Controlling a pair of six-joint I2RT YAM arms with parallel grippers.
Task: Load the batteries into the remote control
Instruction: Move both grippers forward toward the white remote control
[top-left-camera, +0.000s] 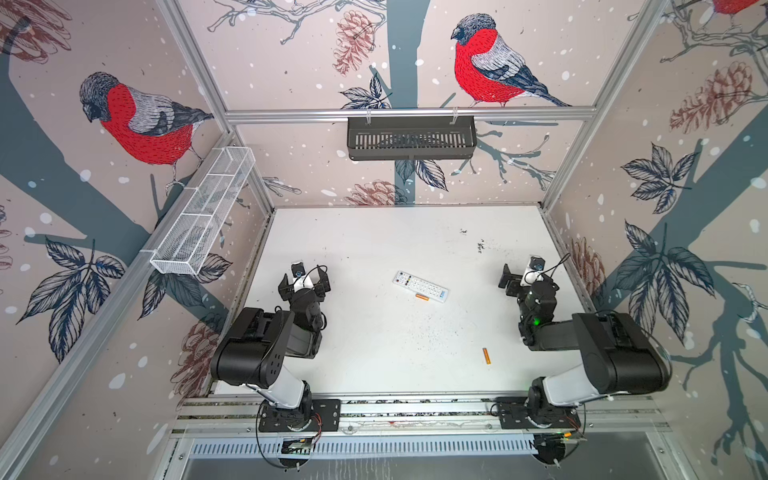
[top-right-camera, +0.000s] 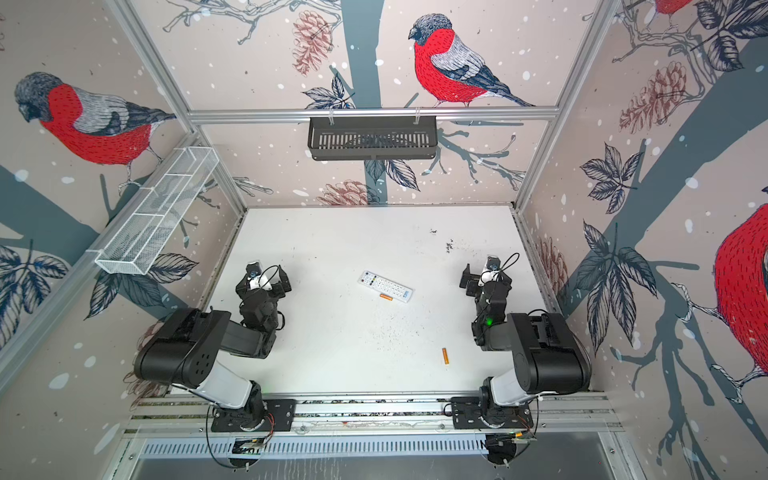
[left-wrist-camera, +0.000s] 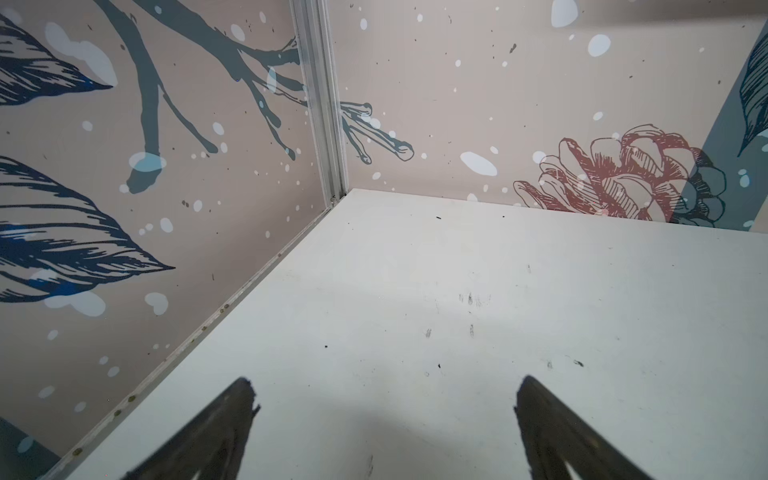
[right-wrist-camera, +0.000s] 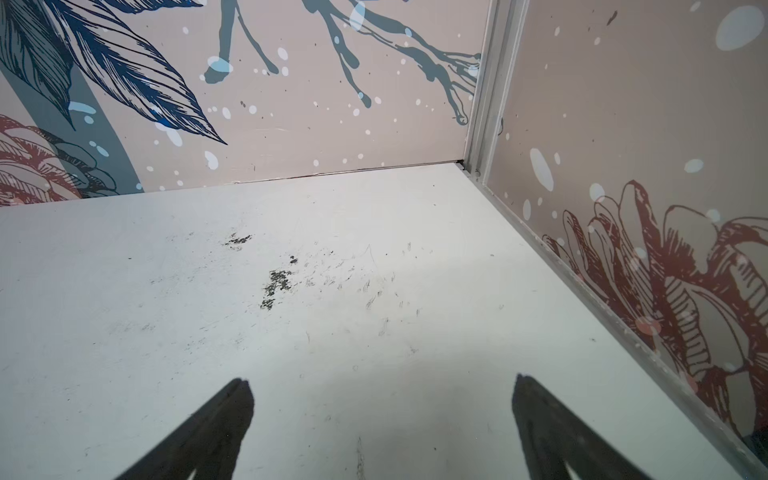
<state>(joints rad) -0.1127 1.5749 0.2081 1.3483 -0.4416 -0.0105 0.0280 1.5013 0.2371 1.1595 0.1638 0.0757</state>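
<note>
Top views both show the remote control (top-left-camera: 420, 286) (top-right-camera: 385, 286) lying buttons-up near the middle of the white table (top-left-camera: 374, 232), set on a slant, its blue-logo end turned toward the right arm's side and the front edge. The first battery (top-left-camera: 422, 296) (top-right-camera: 386, 296) lies flat just beside the remote's nearer long edge, close to the logo end; whether the two touch cannot be told. The second battery (top-left-camera: 486, 356) (top-right-camera: 445, 356) lies well apart from both, toward the front right of the table, pointing roughly front to back.

The left gripper (top-left-camera: 304, 279) hovers to the left of the remote, clear of it. In the left wrist view the left gripper (left-wrist-camera: 386, 384) has its jaws spread wide with only bare tabletop between them. The right gripper (top-left-camera: 524, 276) hangs to the right of the remote, near the side wall. In the right wrist view the right gripper (right-wrist-camera: 382, 384) is likewise spread wide and holds nothing; dark scuff marks (right-wrist-camera: 276, 286) speckle the table ahead of it.

A white wire basket (top-left-camera: 203, 212) hangs on the left wall, and a dark slotted basket (top-left-camera: 411, 139) hangs from the back rail.
</note>
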